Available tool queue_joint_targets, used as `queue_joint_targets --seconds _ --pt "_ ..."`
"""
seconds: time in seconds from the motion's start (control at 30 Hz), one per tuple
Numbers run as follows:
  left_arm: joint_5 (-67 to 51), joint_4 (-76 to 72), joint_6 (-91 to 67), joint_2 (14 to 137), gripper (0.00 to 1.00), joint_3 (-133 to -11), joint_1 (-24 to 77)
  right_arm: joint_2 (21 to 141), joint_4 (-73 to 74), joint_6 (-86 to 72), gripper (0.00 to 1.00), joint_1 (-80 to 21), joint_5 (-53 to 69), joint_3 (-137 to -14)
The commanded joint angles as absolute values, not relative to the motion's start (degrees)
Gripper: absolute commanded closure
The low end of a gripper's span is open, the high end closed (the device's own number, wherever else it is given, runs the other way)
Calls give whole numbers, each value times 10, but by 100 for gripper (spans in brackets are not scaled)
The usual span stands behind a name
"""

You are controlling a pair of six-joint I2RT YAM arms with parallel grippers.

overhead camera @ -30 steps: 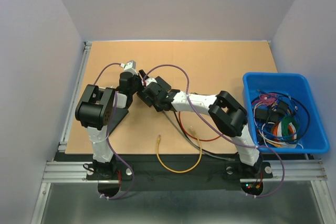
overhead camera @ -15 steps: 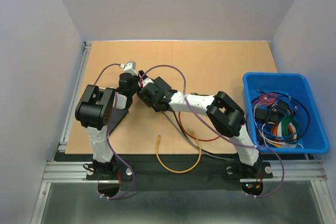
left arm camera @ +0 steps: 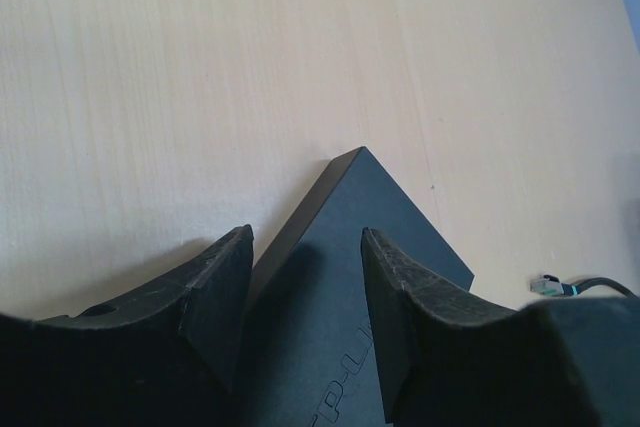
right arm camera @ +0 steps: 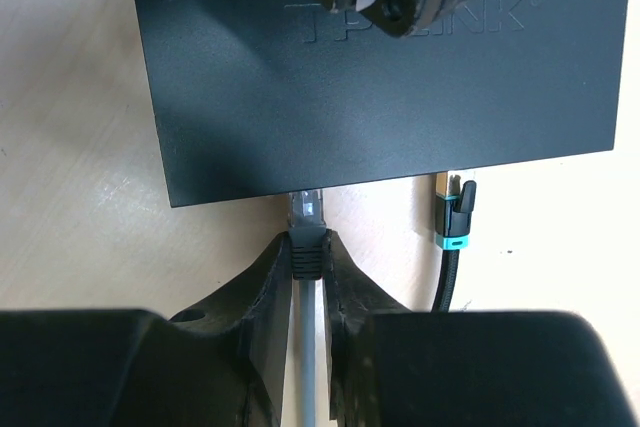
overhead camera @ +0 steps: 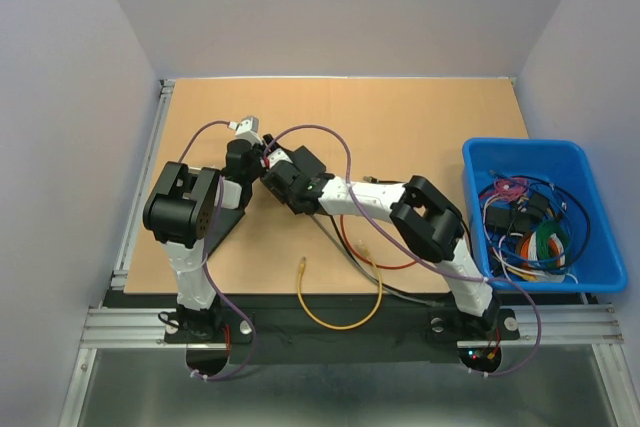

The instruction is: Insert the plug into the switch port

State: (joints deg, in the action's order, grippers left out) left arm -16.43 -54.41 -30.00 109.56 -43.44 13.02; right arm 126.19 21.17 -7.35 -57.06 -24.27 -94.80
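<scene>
The black TP-Link switch [right arm camera: 380, 87] lies flat on the wooden table; in the top view only a part of it [overhead camera: 228, 219] shows beside the right gripper. My right gripper [right arm camera: 307, 247] is shut on the black boot of a grey-cabled plug [right arm camera: 306, 209]. The plug's clear tip touches the switch's near edge; how far it has gone in is hidden. My left gripper [left arm camera: 305, 292] is open, its fingers [left arm camera: 215, 287] over a corner of the switch [left arm camera: 380, 237]. In the top view both grippers [overhead camera: 262, 172] meet at the switch.
A second plug with a teal band [right arm camera: 455, 215] on a black braided cable sits at the switch's edge, right of mine. A yellow cable [overhead camera: 340, 322] and a red cable [overhead camera: 385, 262] lie near the front. A blue bin [overhead camera: 565, 152] of cables stands at right.
My right arm has crept left toward the switch with the plug in it. The left arm has not moved.
</scene>
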Motion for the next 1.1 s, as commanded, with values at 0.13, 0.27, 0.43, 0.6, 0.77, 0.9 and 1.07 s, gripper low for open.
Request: queue_joint_targets --seconds 0.13,0.27,0.43,0.6,0.77,0.9,1.07 --pt "-218 -503 -309 1083 44 -404 142 1245 95 -74 99 -565 -301 -943" --pt "-225 -503 -312 1083 45 -402 142 1225 63 -81 100 -550 -300 -916" --pt "-234 -506 -310 1085 47 -403 146 1210 37 -55 100 -535 -295 -900" --pt "-234 -506 -306 1085 47 -403 149 1208 30 -36 100 -526 -284 -917" --pt "-235 -504 -300 1085 47 -404 153 1221 29 -19 100 -525 -265 -956" --pt "-243 -506 -299 1087 47 -405 156 1233 30 14 100 -523 -255 -993" --pt "-245 -510 -299 1088 47 -405 158 1239 31 29 100 -516 -234 -1028"
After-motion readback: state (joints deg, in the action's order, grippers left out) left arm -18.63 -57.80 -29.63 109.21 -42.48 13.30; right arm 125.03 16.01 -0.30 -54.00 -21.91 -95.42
